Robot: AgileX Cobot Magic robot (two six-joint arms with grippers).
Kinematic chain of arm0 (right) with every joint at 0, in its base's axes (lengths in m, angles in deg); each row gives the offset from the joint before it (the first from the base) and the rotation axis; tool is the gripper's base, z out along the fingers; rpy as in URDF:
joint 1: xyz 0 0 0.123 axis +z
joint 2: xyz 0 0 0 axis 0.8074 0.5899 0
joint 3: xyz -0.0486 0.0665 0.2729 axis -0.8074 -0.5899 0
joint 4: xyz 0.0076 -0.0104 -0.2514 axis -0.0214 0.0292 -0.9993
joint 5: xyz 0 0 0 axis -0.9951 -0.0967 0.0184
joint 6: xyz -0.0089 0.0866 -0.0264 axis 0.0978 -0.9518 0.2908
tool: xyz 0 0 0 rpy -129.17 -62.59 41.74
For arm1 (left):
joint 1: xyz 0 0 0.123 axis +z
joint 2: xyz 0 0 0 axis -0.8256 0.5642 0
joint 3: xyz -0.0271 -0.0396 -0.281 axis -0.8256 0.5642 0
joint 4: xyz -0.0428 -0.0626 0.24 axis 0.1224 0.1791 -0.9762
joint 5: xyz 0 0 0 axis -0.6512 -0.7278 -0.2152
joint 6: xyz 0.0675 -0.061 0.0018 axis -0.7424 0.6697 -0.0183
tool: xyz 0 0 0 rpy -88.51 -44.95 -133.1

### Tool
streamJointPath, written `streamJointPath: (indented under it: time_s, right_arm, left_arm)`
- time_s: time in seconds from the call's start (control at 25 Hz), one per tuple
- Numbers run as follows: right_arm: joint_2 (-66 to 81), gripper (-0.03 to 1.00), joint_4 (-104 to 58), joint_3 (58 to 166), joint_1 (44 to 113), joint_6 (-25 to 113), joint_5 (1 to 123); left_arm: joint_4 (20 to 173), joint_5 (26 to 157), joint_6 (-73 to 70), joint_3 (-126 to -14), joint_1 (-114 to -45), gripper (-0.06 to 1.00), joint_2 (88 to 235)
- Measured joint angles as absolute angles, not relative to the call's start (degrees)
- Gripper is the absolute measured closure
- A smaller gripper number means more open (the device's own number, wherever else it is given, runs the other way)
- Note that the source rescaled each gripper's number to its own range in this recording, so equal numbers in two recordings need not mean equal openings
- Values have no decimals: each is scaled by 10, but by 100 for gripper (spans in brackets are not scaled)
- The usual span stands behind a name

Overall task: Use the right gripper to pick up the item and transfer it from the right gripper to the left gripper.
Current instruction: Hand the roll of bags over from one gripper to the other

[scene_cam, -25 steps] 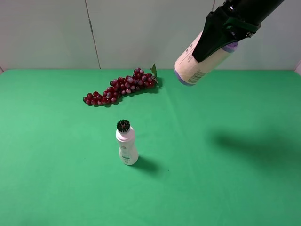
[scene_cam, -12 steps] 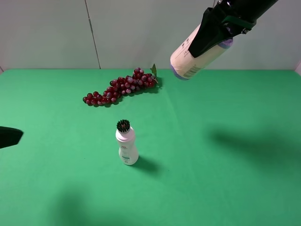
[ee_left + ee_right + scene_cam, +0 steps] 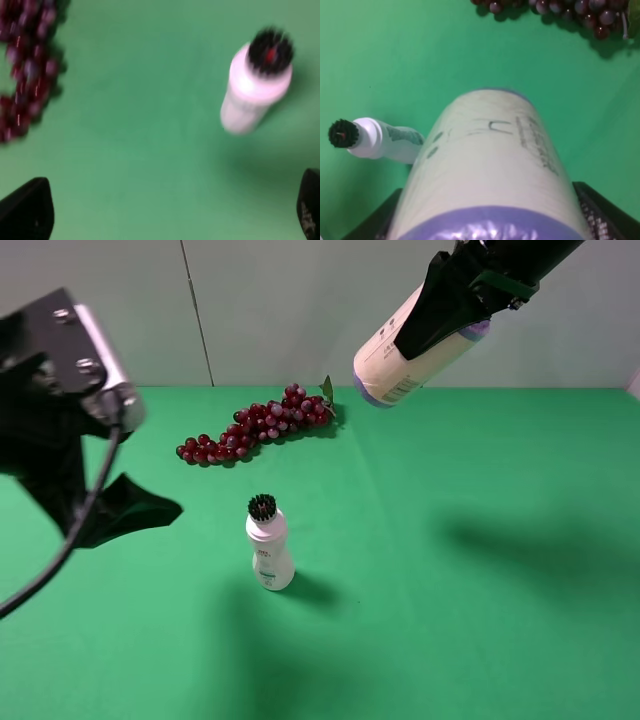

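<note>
The item (image 3: 392, 364), a cream-beige canister with a purple lid, hangs tilted high over the table's back right. My right gripper (image 3: 440, 315), mostly black, is shut on it near the lid end. In the right wrist view the item (image 3: 490, 165) fills the lower middle, with black fingers (image 3: 605, 210) on either side. My left gripper (image 3: 150, 502), with its grey bolted plate, hovers at the left, well apart from the item. Its two fingertips (image 3: 27, 212) stand wide apart over the green cloth, so the left gripper (image 3: 167, 215) is open with nothing between them.
A small white bottle (image 3: 269, 548) with a black bristle top stands upright near the table's middle, just right of the left gripper. A bunch of dark red grapes (image 3: 258, 425) lies behind it. Green cloth (image 3: 480, 620) covers the table; a pale wall stands behind.
My left gripper has come into view from the left edge and risen toward the middle. The right gripper has carried the item slightly to the left.
</note>
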State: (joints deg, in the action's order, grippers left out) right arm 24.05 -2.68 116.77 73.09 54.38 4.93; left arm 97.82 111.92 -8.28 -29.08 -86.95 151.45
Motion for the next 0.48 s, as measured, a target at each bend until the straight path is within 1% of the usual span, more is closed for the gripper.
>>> streamJointPath:
  time_s: [0.24, 0.48]
  right_arm:
    - [241, 93, -29, 1168, 774, 544, 48]
    - [241, 93, -28, 1168, 779, 546, 42]
  left_arm:
    - [978, 1059, -91, -368, -914, 3, 1618]
    - [978, 997, -134, -403, -970, 3, 1675]
